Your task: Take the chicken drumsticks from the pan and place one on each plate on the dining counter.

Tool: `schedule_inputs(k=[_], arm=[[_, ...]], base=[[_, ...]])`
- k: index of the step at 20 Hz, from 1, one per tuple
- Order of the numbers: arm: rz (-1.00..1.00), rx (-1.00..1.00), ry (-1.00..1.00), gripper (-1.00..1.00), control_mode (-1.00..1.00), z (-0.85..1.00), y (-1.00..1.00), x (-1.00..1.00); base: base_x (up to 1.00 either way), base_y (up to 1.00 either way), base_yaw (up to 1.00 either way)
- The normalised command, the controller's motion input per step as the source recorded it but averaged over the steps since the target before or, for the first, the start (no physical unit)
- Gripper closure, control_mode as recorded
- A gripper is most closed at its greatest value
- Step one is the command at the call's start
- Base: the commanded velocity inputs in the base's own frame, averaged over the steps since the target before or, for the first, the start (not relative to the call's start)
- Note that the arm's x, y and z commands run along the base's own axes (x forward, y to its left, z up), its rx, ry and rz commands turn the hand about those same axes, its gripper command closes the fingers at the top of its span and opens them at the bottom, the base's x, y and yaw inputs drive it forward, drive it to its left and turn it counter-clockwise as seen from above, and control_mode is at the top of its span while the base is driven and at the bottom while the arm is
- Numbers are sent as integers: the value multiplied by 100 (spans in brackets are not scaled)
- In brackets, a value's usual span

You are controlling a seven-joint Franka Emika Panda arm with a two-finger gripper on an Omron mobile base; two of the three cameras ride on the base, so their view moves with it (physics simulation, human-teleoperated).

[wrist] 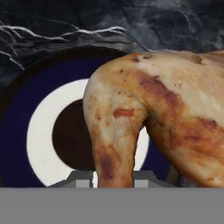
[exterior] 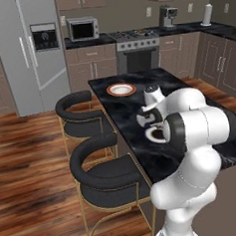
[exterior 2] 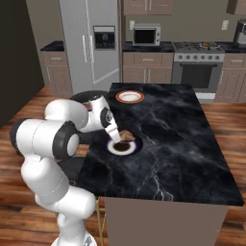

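The claw grips a drumstick by its thin end, hanging it over the near plate by the surface's left edge — poised for release; the far plate waits near the far-left corner.

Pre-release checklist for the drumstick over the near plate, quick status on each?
1. Grip: gripper shut on the chicken drumstick, thin end between the fingertips. Ok.
2. Target: near plate sits right under the drumstick in the hand view. Ok.
3. Plate free: its centre looks bare, nothing on it. Ok.
4. Height above the plate: right base view shows the drumstick just over the rim, but the gap is unclear. Cannot tell.
5. Far plate on the dining counter: bare, ready for the second drumstick. Ok.
6. Surroundings: no other items on the counter near the drop spot. Ok.
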Motion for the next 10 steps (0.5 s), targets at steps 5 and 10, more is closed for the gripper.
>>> schedule_inputs(k=[5,10], arm=[[0,4,0,100,-100,-67,-6,26],[0,10,-1,100,-100,-48,-32,13]], base=[[0,0,0],[0,0,0]])
